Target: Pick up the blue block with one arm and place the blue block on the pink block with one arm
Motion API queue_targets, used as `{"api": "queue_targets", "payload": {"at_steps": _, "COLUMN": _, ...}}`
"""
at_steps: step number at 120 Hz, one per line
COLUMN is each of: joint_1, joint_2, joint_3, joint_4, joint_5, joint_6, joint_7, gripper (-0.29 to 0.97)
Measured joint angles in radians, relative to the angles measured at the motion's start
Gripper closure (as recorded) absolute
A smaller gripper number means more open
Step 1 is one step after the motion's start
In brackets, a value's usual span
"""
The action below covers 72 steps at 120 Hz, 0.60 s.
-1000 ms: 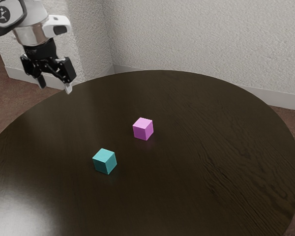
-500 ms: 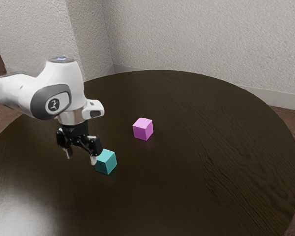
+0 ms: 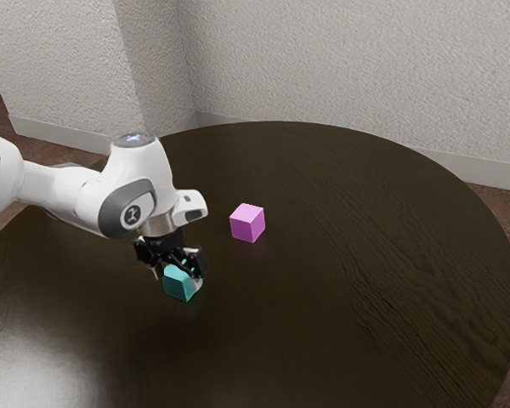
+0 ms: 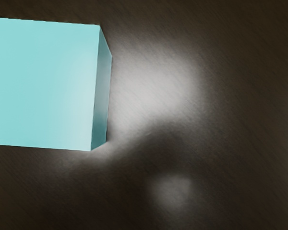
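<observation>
The blue block [image 3: 179, 289], a teal cube, rests on the dark round table [image 3: 365, 255] toward the exterior view's left. My gripper [image 3: 180, 274] has come down right over it, and its black fingers [image 3: 199, 266] stand on either side of the block's top, still apart, so it is open. The hand hides the block's upper face. In the wrist view the blue block [image 4: 43, 84] looms large just under the hand, sitting flat on the table. The pink block [image 3: 247, 223] stands alone, up and to the exterior view's right of the blue one.
The white arm [image 3: 68, 191] reaches in low from the exterior view's left. Behind the table is a white wall with a corner [image 3: 187, 59]. Bare tabletop lies to the right of both blocks.
My arm has swung from high at the upper left down to the blue block; in the last half second the hand shifted right and settled over it. Neither block has moved.
</observation>
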Motion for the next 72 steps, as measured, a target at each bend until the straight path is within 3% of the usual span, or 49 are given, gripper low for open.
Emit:
{"api": "queue_targets", "payload": {"at_steps": 19, "joint_1": 0.082, "joint_2": 0.073, "joint_3": 0.002, "joint_4": 0.070, "joint_5": 0.001, "joint_6": 0.037, "joint_7": 0.067, "gripper": 0.00}}
{"api": "queue_targets", "payload": {"at_steps": 36, "joint_1": 0.083, "joint_2": 0.158, "joint_3": 0.002, "joint_4": 0.153, "joint_5": -0.002, "joint_6": 0.053, "joint_7": 0.123, "gripper": 0.00}}
{"api": "queue_targets", "payload": {"at_steps": 72, "joint_1": 0.089, "joint_2": 0.210, "joint_3": 0.026, "joint_4": 0.178, "joint_5": -0.023, "joint_6": 0.066, "joint_7": 0.213, "gripper": 0.00}}
